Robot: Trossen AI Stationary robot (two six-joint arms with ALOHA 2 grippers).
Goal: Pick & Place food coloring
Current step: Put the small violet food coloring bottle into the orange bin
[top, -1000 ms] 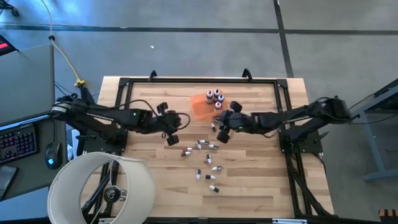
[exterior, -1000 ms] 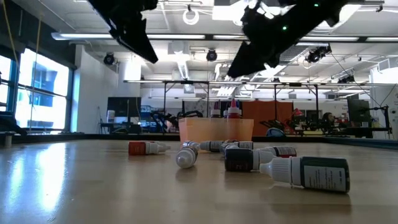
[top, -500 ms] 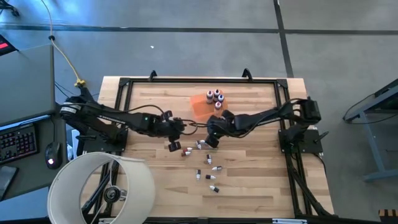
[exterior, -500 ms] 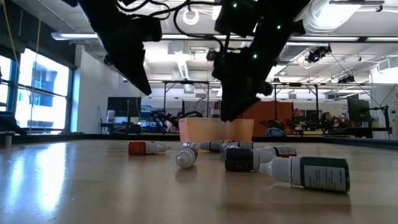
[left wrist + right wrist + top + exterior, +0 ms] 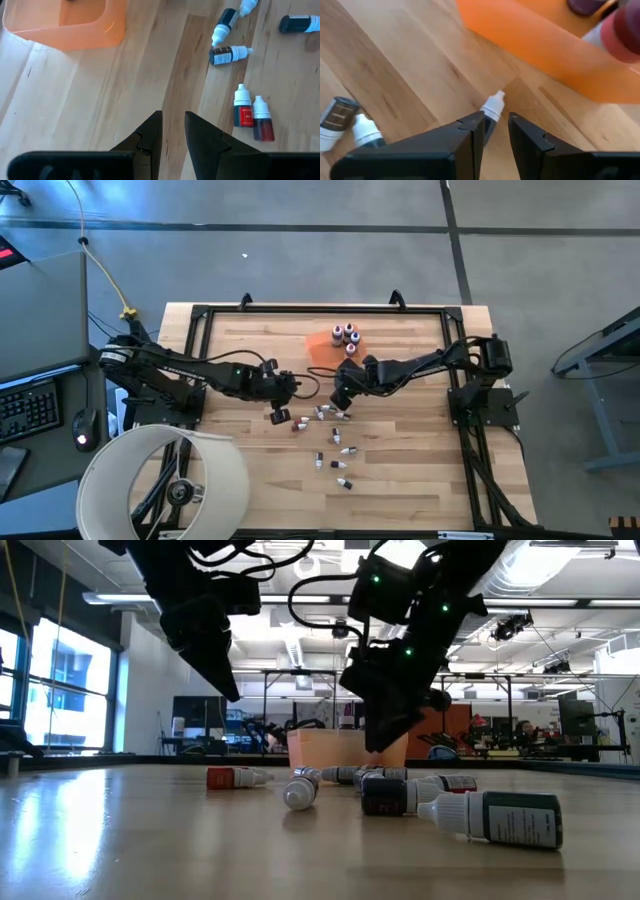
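Several tiny food coloring bottles point(image 5: 335, 440) with white caps lie scattered on their sides on the wooden table; they also show in the low view point(image 5: 490, 815) and the left wrist view point(image 5: 242, 107). A few more stand upright in the orange tray point(image 5: 322, 350) at its far end point(image 5: 345, 335). My right gripper point(image 5: 340, 402) hangs just on the near side of the tray point(image 5: 545, 45), part open above one bottle. My left gripper point(image 5: 277, 413) hovers left of the scattered bottles, its fingers point(image 5: 172, 120) narrowly open over bare wood. My right gripper point(image 5: 496, 120) has one food coloring bottle lying on the table below its two fingers. The white pointed cap point(image 5: 495, 102) points toward the tray. The fingers are above the bottle, not touching it. In the low view the fingertips point(image 5: 385, 745) are a little above the tabletop.
Black frame rails point(image 5: 200, 340) run around the table's edges. A large white round shade point(image 5: 165, 480) overlaps the near left corner. Bare wood lies along the near edge and the right side. Two bottles point(image 5: 350, 125) lie close beside my right gripper.
My right gripper has come almost straight down among the scattered bottles just in front of the tray. My left gripper has moved a little toward the right and down.
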